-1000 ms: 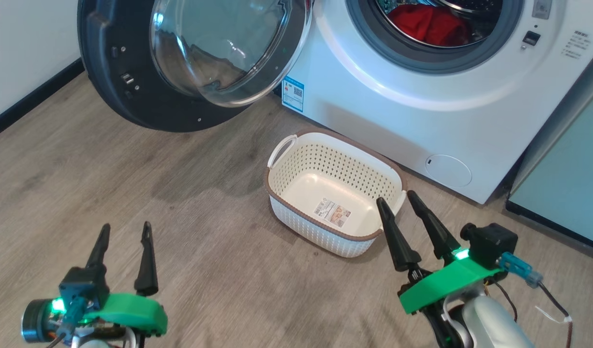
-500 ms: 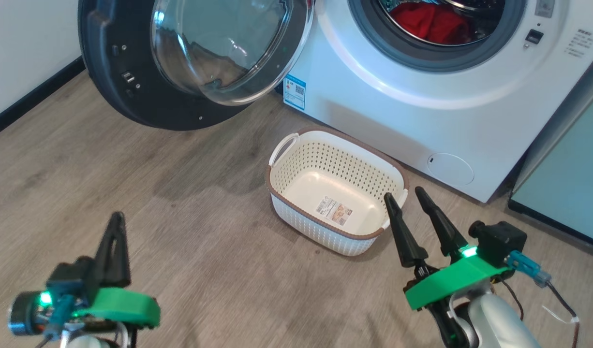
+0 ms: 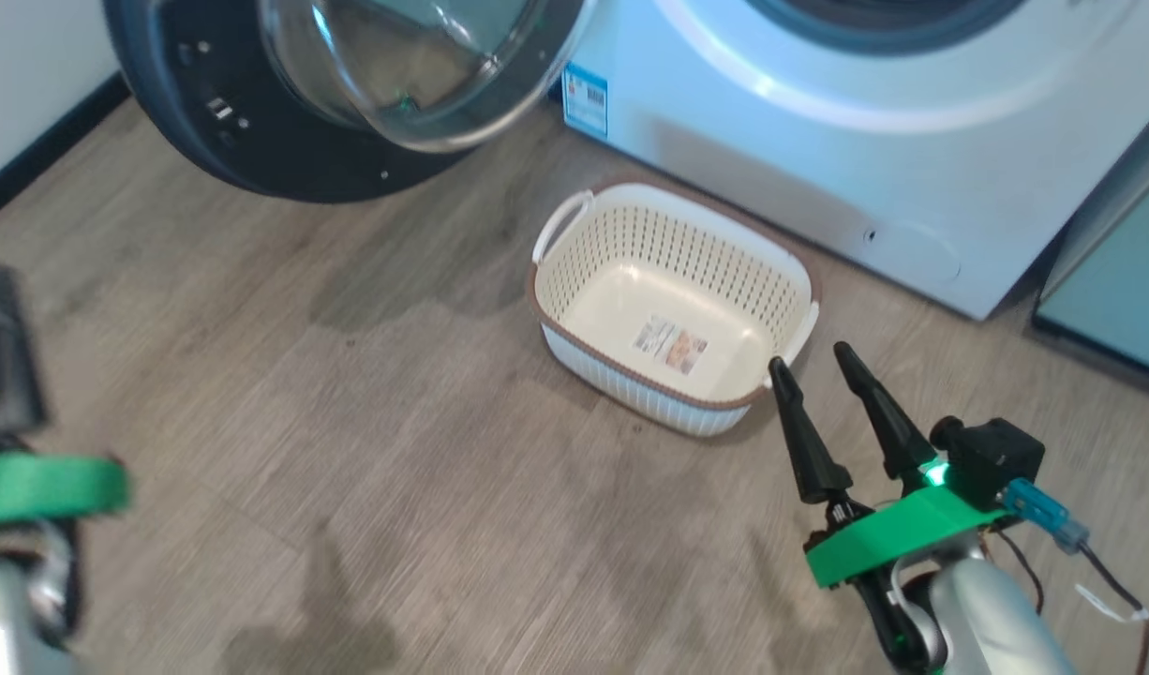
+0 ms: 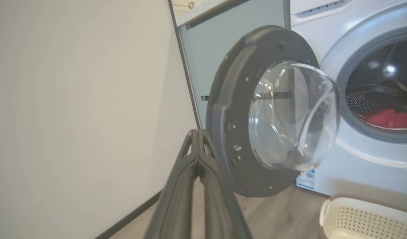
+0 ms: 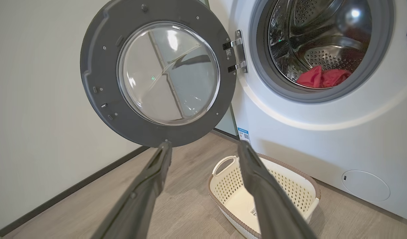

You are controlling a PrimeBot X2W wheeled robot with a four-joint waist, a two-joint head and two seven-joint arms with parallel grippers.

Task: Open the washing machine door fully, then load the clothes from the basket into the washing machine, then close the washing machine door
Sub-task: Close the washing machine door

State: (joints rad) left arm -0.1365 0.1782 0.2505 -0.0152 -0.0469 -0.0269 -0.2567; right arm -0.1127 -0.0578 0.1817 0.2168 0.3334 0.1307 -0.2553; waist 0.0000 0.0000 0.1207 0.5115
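On the floor (image 3: 350, 422) in front of the washing machine (image 5: 323, 132) the basket (image 3: 642, 401) sits empty, and the red clothes (image 5: 323, 78) lie low in the drum. By my reading, what remains is shutting the door (image 5: 158, 73). It hangs wide open on a hinge at the left side of the opening, with its free edge far out to the left. The left tool (image 4: 197, 139), fingers pressed together on nothing, points at that free edge and is the nearer arm. A push would go rightward, toward the opening. The right tool (image 3: 811, 359), spread and empty, hovers just beside the basket's near right corner, well apart from the door.
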